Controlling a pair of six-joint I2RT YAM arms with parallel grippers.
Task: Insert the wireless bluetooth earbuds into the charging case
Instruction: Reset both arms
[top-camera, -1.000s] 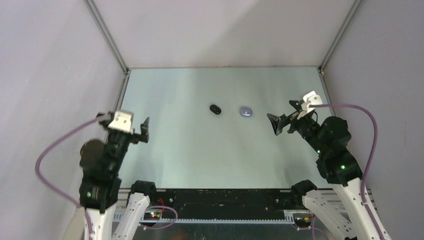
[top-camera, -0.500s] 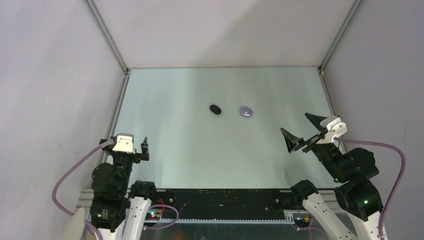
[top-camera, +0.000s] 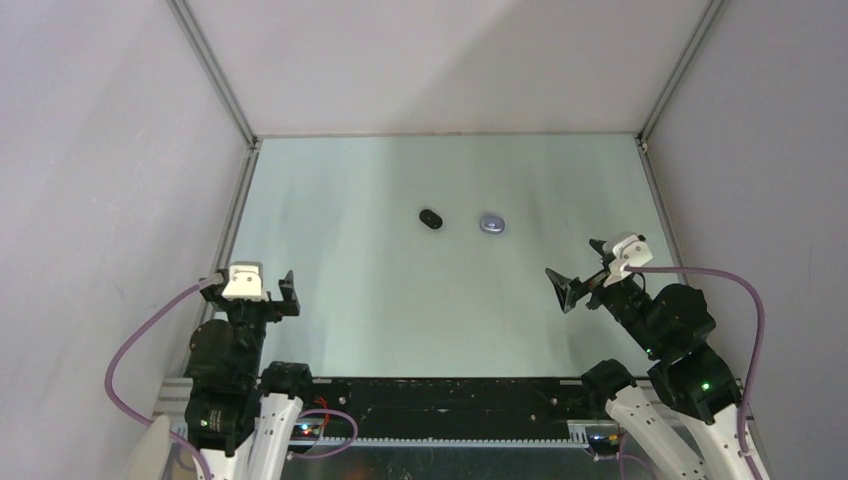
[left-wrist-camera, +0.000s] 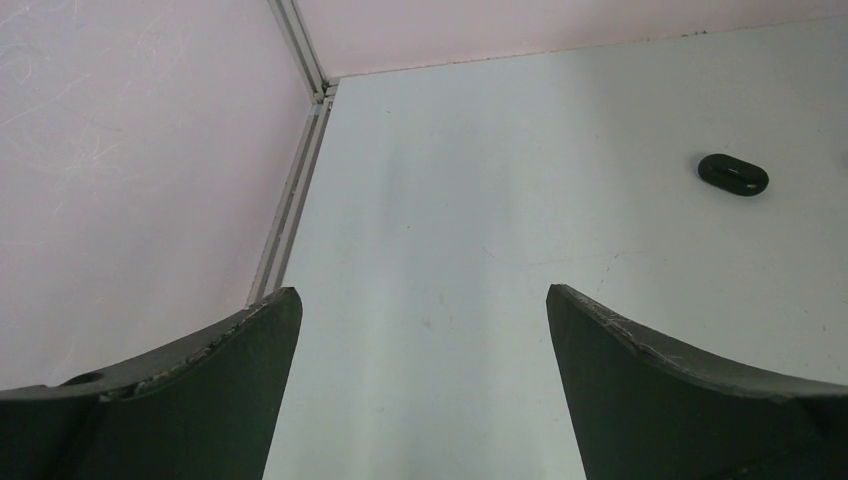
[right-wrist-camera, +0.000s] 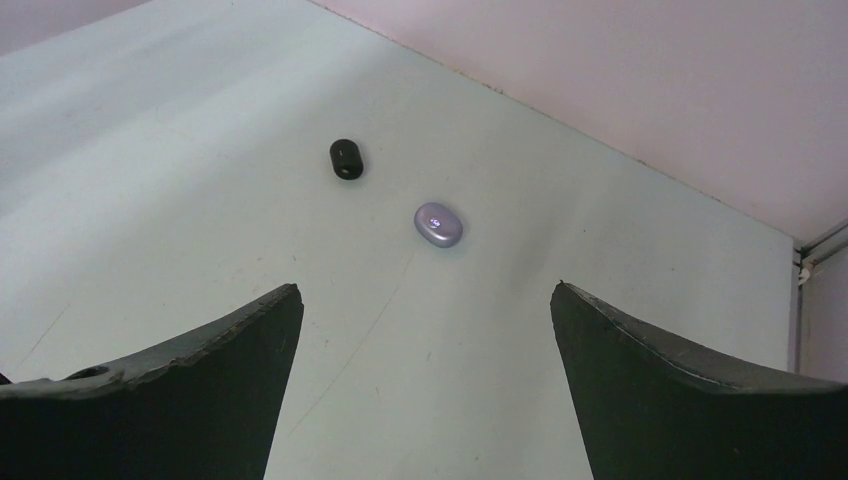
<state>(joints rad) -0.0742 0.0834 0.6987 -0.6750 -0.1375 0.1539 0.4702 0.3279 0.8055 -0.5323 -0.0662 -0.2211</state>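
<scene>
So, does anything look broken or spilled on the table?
Nothing stands out. The black oval case and the pale purple oval case lie flat, apart, on the table; no spill or damage shows.

Black arms (top-camera: 225, 350) on white bases (top-camera: 275, 425), purple cables (top-camera: 690, 270), black curved grippers (left-wrist-camera: 420, 300).

tabletop (top-camera: 330, 250): black case (top-camera: 431, 218) near purple case (top-camera: 491, 223), not touching | left pincer (top-camera: 252, 292) spread wide, near-left edge | right pincer (top-camera: 580, 266) spread wide, near-right

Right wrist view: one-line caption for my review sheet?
Open right gripper above the table, facing black oval case and pale purple case.
</scene>
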